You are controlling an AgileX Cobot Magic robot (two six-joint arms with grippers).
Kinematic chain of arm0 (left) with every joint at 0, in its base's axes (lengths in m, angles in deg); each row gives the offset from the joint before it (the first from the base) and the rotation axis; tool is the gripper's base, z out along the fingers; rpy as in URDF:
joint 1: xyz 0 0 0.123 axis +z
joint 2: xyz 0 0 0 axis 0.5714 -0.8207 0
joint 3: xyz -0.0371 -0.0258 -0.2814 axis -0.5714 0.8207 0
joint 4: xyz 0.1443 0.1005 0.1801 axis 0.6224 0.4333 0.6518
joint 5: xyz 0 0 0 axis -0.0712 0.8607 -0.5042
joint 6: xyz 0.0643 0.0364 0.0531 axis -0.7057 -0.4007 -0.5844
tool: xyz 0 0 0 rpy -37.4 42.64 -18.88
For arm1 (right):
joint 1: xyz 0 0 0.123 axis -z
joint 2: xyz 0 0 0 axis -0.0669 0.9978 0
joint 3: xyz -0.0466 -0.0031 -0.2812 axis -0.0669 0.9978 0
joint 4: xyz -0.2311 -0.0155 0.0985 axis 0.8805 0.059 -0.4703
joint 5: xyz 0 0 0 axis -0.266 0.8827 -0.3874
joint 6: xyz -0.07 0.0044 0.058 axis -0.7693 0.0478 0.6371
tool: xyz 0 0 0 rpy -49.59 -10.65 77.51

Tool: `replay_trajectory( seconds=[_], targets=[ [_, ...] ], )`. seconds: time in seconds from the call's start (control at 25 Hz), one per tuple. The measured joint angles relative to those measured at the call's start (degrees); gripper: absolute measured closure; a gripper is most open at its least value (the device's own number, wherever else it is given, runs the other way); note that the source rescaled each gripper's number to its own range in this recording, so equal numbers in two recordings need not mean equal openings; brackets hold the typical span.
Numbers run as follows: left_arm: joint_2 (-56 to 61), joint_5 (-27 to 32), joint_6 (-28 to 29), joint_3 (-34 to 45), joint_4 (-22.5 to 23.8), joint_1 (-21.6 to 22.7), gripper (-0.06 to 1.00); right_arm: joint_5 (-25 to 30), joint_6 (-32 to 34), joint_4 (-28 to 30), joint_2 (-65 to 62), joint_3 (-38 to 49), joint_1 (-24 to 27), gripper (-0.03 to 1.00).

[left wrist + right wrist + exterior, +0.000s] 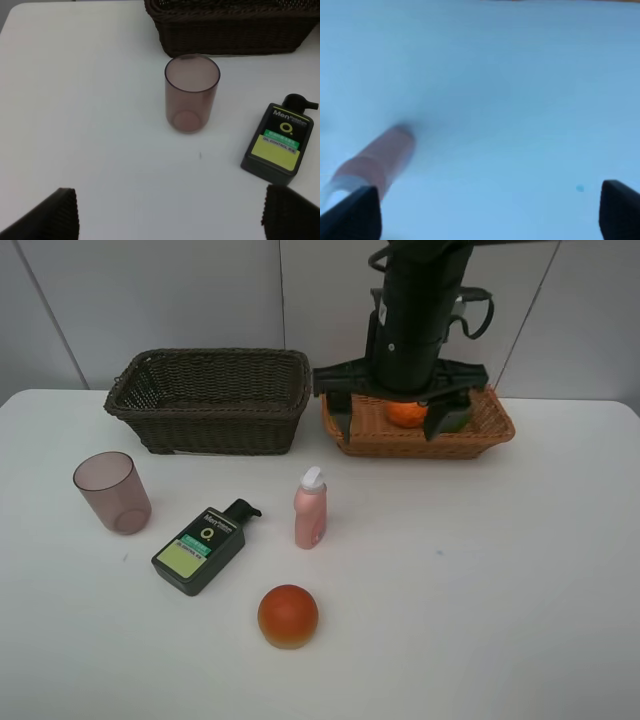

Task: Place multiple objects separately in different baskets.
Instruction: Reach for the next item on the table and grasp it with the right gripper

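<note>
white desk [480, 570] under grey wall panels, with both baskets at its far edge. on your left stands the dark brown basket [210, 425], the deeper of the two; from the high view you see its woven outer front wall and part of the inside. well to its right sits the light orange-tan basket [492, 426], shallower, and in it lies the orange [405, 414]. just beside the orange something green [455, 422] shows, mostly hidden behind a finger, so you cannot tell its shape.

your right hand [392, 426] hangs over bare desk in front of that tan basket with its two fingers spread wide apart, gripping nothing. your left hand [172, 215] shows only in its own wrist view, fingers wide apart too and nothing between them, above bare desk.

four things lie outside the baskets. the mauve cup [112, 492] stands upright near the dark basket, mouth up. the dark green pump bottle [203, 548] lies flat beside it, label up. the pink bottle [310, 508] stands upright near the middle, white cap on top. the red-orange fruit [288, 616] rests nearest the front edge, apart from the rest.
</note>
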Motion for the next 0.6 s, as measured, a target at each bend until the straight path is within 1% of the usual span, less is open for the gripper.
replay_trajectory(
  seconds=[0.12, 0.32, 0.52, 0.6],
  targets=[
    [0.0, 0.0, 0.0, 0.0, 0.0, 0.0, -0.01, -2.2, 4.5, 0.3, -0.1, 0.0, -2.7, 0.06],
    [0.0, 0.0, 0.0, 0.0, 0.0, 0.0, -0.01, -3.9, 11.9, 1.0, 1.4, 0.0, -5.2, 0.06],
    [0.0, 0.0, 0.0, 0.0, 0.0, 0.0, -0.01, -7.1, 16.8, 0.9, 4.2, 0.0, -7.0, 0.06],
    [0.0, 0.0, 0.0, 0.0, 0.0, 0.0, -0.01, -8.0, 17.5, 0.7, 5.3, 0.0, -7.0, 0.06]
  ],
)
